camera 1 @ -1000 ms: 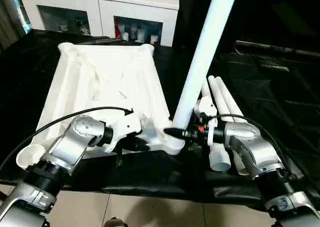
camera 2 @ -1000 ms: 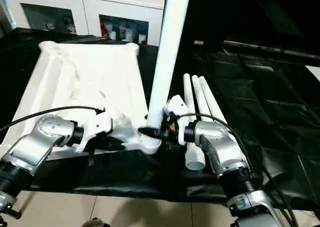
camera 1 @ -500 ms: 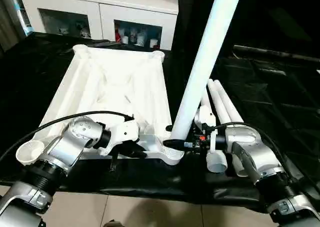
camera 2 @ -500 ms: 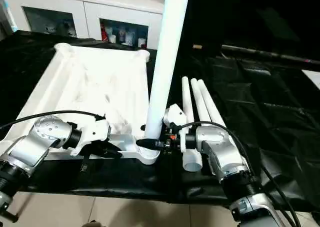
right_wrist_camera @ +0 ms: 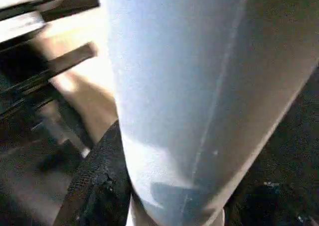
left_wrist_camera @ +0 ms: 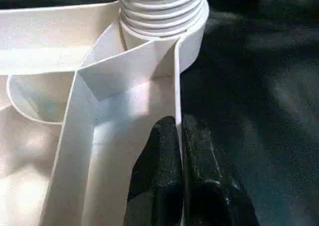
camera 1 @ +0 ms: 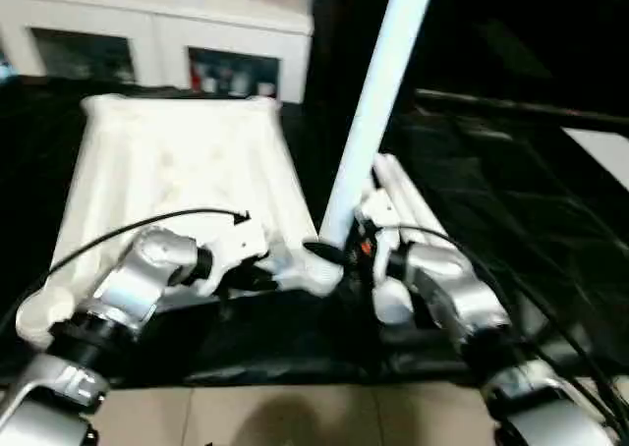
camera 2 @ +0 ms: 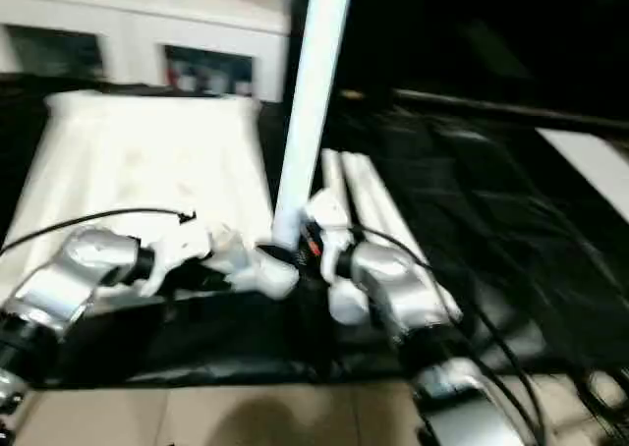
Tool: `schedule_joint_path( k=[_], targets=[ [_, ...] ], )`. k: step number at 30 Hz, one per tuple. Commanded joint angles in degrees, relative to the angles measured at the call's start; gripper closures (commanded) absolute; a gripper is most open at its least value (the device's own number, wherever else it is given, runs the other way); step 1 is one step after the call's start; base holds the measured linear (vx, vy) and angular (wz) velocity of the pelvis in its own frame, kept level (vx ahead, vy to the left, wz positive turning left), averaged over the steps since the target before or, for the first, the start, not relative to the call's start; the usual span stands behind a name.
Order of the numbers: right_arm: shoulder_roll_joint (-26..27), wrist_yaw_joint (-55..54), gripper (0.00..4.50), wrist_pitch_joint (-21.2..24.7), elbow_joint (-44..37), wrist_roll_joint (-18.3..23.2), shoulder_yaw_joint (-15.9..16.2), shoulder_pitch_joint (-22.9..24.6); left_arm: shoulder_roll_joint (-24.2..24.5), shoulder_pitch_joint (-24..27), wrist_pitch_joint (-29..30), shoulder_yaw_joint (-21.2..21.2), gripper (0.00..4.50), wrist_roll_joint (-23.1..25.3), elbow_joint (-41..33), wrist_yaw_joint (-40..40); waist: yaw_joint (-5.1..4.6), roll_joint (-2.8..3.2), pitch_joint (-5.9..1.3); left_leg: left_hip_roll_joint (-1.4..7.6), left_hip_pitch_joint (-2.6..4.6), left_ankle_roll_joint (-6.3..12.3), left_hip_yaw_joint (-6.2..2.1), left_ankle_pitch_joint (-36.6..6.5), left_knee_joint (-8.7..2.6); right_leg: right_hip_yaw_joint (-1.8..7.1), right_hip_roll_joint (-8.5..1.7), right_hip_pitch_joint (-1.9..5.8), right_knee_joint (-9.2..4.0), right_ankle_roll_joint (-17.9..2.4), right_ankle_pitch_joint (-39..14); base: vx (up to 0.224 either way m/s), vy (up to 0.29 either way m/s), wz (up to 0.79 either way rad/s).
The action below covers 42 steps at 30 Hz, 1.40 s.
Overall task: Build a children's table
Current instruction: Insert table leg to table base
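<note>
Left claw (left_wrist_camera: 178, 151): I see it pinched tight on the tabletop (camera 1: 177, 161) rim wall, just beside the corner socket (left_wrist_camera: 192, 32).
Right claw (camera 1: 339, 257): I have it half-wide, clamped around the upright leg (camera 1: 373, 112) standing in that socket.
Spare legs (camera 1: 403, 195): lying just beyond my right claw.

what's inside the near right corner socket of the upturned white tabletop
The ribbed, threaded end of an upright white tube leg sits in the round corner socket. Its lower end is hidden inside.
</note>
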Motion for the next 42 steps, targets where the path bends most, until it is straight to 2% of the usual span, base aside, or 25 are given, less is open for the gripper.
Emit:
schedule_joint_path(
  k=[1, 2, 3, 5, 6, 7, 8, 9, 10, 11, 12, 13, 14, 15, 16, 18, 19, 21, 24, 30, 33, 34, 35, 41, 42],
  targets=[
    [-1.7, -10.8, 2.59, 4.3, 11.4, -5.9, -1.6, 1.7, -1.3, 0.7, 5.1, 1.1, 4.50, -1.1, -5.7, 1.3, -0.64, 2.35, -1.46, 2.04, 0.36, -6.97, -2.39, -38.9, -6.21, 1.77, -4.82, 0.42, -5.28, -7.9, -27.7, -0.036, 0.034, -0.29],
    [-0.1, -14.7, 2.59, 3.9, 14.1, -5.6, -2.4, -0.2, -2.7, 1.7, 10.1, 2.0, 4.50, -0.3, -7.8, 4.7, -0.99, 2.21, -1.53, 1.88, 0.15, -7.11, -2.55, -39.4, -6.31, 1.63, -4.87, 0.59, -5.33, -7.8, -27.7, -0.039, 0.025, -0.26],
    [0.7, -16.4, 2.59, 3.7, 15.4, -5.4, -2.8, -1.1, -3.4, 2.1, 12.6, 2.4, 4.50, 0.3, -8.9, 6.5, -1.42, 2.27, -1.25, 1.80, 0.77, -7.09, -2.58, -41.1, -6.15, 1.46, -4.79, -0.09, -5.78, -7.8, -28.8, -0.039, 0.025, -0.26],
    [1.8, -18.1, 2.59, 3.7, 17.0, -4.9, -3.3, -2.2, -4.4, 2.9, 15.8, 3.0, 4.50, 0.7, -10.9, 8.5, -1.66, 2.01, -1.05, 1.50, 1.59, -6.00, -2.60, -42.8, -5.50, 0.99, -4.94, -0.55, -7.01, -6.4, -32.7, -0.018, 0.005, -0.09],
    [4.0, -20.6, 2.59, 4.1, 20.0, -3.8, -4.5, -4.6, -7.3, 4.9, 23.2, 4.3, 4.50, 0.7, -17.0, 11.7, -1.93, 2.18, -0.80, 1.58, 1.54, -5.74, -2.76, -43.5, -5.68, 0.34, -4.98, -0.23, -7.23, -5.9, -33.6, -0.036, 0.011, -0.19],
    [4.4, -20.9, 2.59, 4.2, 20.6, -3.7, -4.6, -5.1, -8.0, 5.2, 24.8, 4.4, 4.50, 0.6, -18.5, 12.3, -2.53, 2.18, -0.53, 1.99, 1.19, -5.64, -3.24, -46.6, -6.63, -1.32, -4.55, 0.77, -7.27, -5.0, -32.8, -0.031, 0.021, -0.27],
    [5.3, -21.5, 2.59, 4.3, 21.9, -3.5, -4.8, -6.1, -9.5, 6.1, 28.4, 4.6, 4.50, 0.3, -22.0, 13.5, -2.63, 2.84, -0.74, 2.35, 0.54, -5.84, -3.50, -48.5, -7.35, -1.32, -4.36, 1.87, -5.82, -5.2, -29.9, -0.056, 0.019, -0.24],
    [5.6, -21.6, 2.59, 4.4, 22.2, -3.4, -4.8, -6.3, -10.0, 6.3, 29.4, 4.6, 4.50, 0.2, -23.0, 13.8, -2.21, 4.01, 0.04, 3.22, -2.22, -6.40, -2.98, -55.7, -11.48, -2.36, -2.44, 4.17, -0.73, -6.1, -22.5, -0.056, 0.019, -0.24],
    [6.0, -21.9, 2.59, 4.1, 22.9, -3.7, -4.5, -6.9, -10.6, 6.5, 30.6, 4.3, 4.50, 0.1, -24.3, 14.6, 0.75, 4.14, -0.42, 2.54, -5.01, -5.74, -0.25, -59.5, -13.30, -2.42, -1.02, 6.19, 5.41, -5.5, -9.3, -0.060, -0.010, -0.03],
    [6.2, -22.1, 2.59, 4.0, 23.3, -3.9, -4.4, -7.2, -10.9, 6.5, 31.3, 4.1, 4.50, 0.0, -25.1, 15.1, 1.41, 3.35, -0.52, 2.28, -3.73, -4.33, 0.83, -56.8, -13.62, -0.70, -0.90, 4.73, 6.16, -4.9, -11.1, 0.032, -0.088, -0.01],
    [6.8, -22.0, 2.59, 3.7, 24.1, -4.2, -4.2, -7.8, -11.3, 6.5, 32.4, 3.7, 4.50, 0.0, -26.0, 16.1, 0.44, -2.71, -1.22, 0.53, 2.22, -3.45, -0.09, -40.9, -4.40, 2.75, -5.44, -1.56, -3.27, -1.9, -42.1, 0.032, -0.088, -0.01],
    [7.2, -21.8, 2.59, 3.7, 24.6, -4.4, -4.1, -8.3, -11.7, 6.2, 32.7, 3.7, 4.50, 0.1, -25.9, 17.1, 1.50, -1.88, -0.32, -0.79, 6.11, -2.66, -0.23, -28.8, 4.21, 2.78, -9.64, -6.57, -10.35, -1.0, -59.9, 0.089, -0.128, -0.23],
    [7.5, -21.3, 2.59, 3.7, 25.3, -4.6, -4.0, -8.8, -12.2, 5.8, 33.0, 4.0, 4.50, 0.3, -25.3, 18.2, 1.72, -1.60, -1.39, 0.05, -1.68, 0.22, -2.00, -10.8, 2.44, 6.43, -11.86, 1.40, -7.71, -0.8, -55.7, 0.121, -0.070, -0.32],
    [7.6, -21.2, 2.59, 3.7, 25.5, -4.7, -3.9, -8.9, -12.2, 5.6, 32.9, 4.1, 4.50, 0.4, -25.0, 18.6, 3.36, -0.06, -2.19, 1.12, -2.71, -2.04, -2.08, -3.9, -2.26, 3.91, -8.19, 2.80, -4.60, -3.5, -34.0, 0.121, -0.070, -0.32],
    [7.7, -21.1, 2.59, 3.7, 25.6, -4.8, -3.9, -9.0, -12.2, 5.6, 32.7, 4.2, 4.50, 0.5, -24.7, 18.8, 2.28, 0.13, -2.36, 1.61, -0.53, -2.31, -1.70, -7.2, -3.65, 2.35, -4.85, 0.70, -2.69, -5.9, -16.6, 0.076, -0.051, -0.09],
    [7.8, -20.2, 2.59, 3.2, 26.5, -5.2, -3.8, -9.5, -11.3, 5.3, 31.0, 4.1, 4.50, 1.9, -23.5, 19.4, 2.13, 1.04, -1.80, 1.70, 0.56, -2.82, -1.08, -15.5, -4.12, 2.73, -4.37, -0.08, -2.93, -9.9, -12.0, 0.005, -0.065, 0.15],
    [7.9, -20.0, 2.59, 2.9, 26.9, -5.3, -3.9, -9.8, -10.9, 5.1, 30.3, 4.1, 4.50, 2.3, -22.9, 19.7, 1.74, 1.11, -1.78, 1.81, -0.13, -3.43, -1.22, -19.0, -4.47, 2.56, -4.70, 0.75, -3.30, -10.2, -15.7, 0.000, 0.000, 0.00],
    [7.9, -19.6, 2.59, 2.5, 27.3, -5.5, -4.2, -10.0, -10.0, 4.8, 29.0, 4.4, 4.50, 2.4, -21.8, 20.1, 1.80, 0.95, -1.82, 1.72, 0.26, -3.97, -1.11, -21.3, -4.53, 2.60, -4.65, 0.60, -4.03, -8.9, -19.0, 0.000, 0.000, 0.00],
    [7.9, -18.9, 2.59, 2.3, 27.6, -5.6, -4.3, -10.2, -9.4, 4.4, 27.8, 4.5, 4.50, 2.4, -21.1, 20.0, 2.04, 0.95, -1.70, 1.72, 0.53, -3.44, -0.92, -20.8, -4.84, 2.76, -4.94, 0.52, -4.84, -7.3, -22.9, 0.000, 0.000, 0.00],
    [8.0, -18.5, 2.59, 1.4, 28.3, -6.8, -3.6, -11.0, -7.2, 3.4, 23.4, 3.8, 4.50, 2.8, -18.9, 19.0, 2.09, 0.79, -1.69, 1.94, 0.38, -3.40, -0.78, -18.9, -5.17, 2.75, -4.98, 0.56, -4.90, -6.9, -22.0, 0.000, 0.000, 0.00],
    [8.0, -17.4, 2.59, 0.4, 28.5, -6.8, -4.0, -11.6, -6.3, 3.1, 20.7, 3.7, 4.50, 2.6, -17.5, 18.2, 2.07, 0.87, -1.81, 2.02, 0.31, -3.40, -0.75, -17.7, -5.22, 2.83, -4.93, 0.67, -4.59, -7.6, -19.1, 0.000, 0.000, 0.00],
    [8.1, -16.8, 2.03, 0.3, 28.4, -6.5, -4.5, -11.8, -5.7, 3.0, 19.2, 3.4, 4.50, 2.7, -17.2, 17.7, 2.09, 1.14, -1.90, 2.07, 0.24, -3.45, -0.71, -16.9, -5.24, 2.91, -4.97, 0.83, -4.42, -8.1, -16.9, 0.000, 0.000, 0.00],
    [8.0, -16.3, 2.03, 0.2, 28.3, -6.3, -4.8, -12.1, -5.2, 2.9, 18.1, 3.2, 4.50, 2.7, -16.9, 17.1, 2.10, 1.14, -1.95, 2.09, 0.26, -3.44, -0.68, -16.5, -5.21, 2.92, -4.96, 0.87, -4.29, -8.4, -15.8, 0.000, 0.000, 0.00],
    [7.5, -13.5, 1.59, -0.2, 27.5, -5.3, -5.9, -13.5, -4.2, 1.9, 16.5, 3.6, 4.50, 2.0, -15.3, 15.9, 2.08, 1.38, -2.52, 1.99, 0.09, -2.45, -0.19, -8.1, -4.58, 2.85, -4.63, 1.77, -2.59, -12.2, -0.8, 0.000, 0.000, 0.00],
    [7.3, -11.5, 1.45, -0.5, 26.8, -4.9, -6.1, -13.9, -4.0, 1.4, 15.4, 3.8, 4.50, 1.7, -14.1, 15.4, 2.08, 2.17, -2.70, 1.92, 0.05, -2.32, -0.15, -6.0, -4.33, 2.82, -4.57, 1.87, -2.31, -13.0, 3.1, 0.000, 0.000, 0.00]
  ],
)
